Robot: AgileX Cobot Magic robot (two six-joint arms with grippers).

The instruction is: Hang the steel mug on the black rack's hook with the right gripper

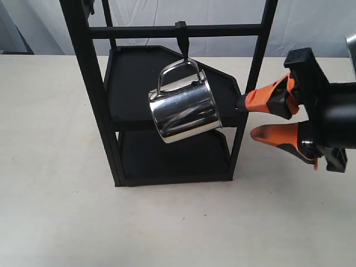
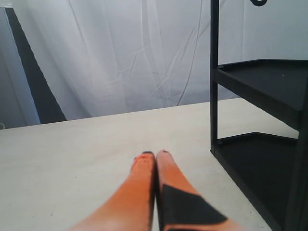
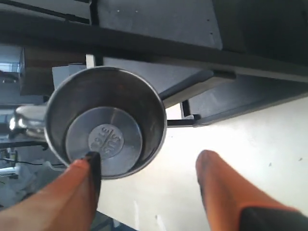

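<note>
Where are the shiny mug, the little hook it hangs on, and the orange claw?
steel mug (image 1: 186, 108): exterior view, its shiny side wall.
hook (image 1: 183, 41): exterior view, the peg under the crossbar.
right claw (image 1: 266, 118): exterior view, midway between its orange fingertips.

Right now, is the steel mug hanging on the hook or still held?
Hanging: the steel mug dangles tilted by its handle from the hook; the right tool is open, clear.

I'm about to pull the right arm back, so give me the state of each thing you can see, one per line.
Mug: hanging by its handle on the hook, tilted, mouth toward the right gripper, not gripped.
Hook: carrying the mug's handle.
Rack: upright on the table, both shelves bare where visible.
Right gripper: jaws open, beside the mug, holding nothing.
Left gripper: jaws shut, empty, low over the table.
</note>
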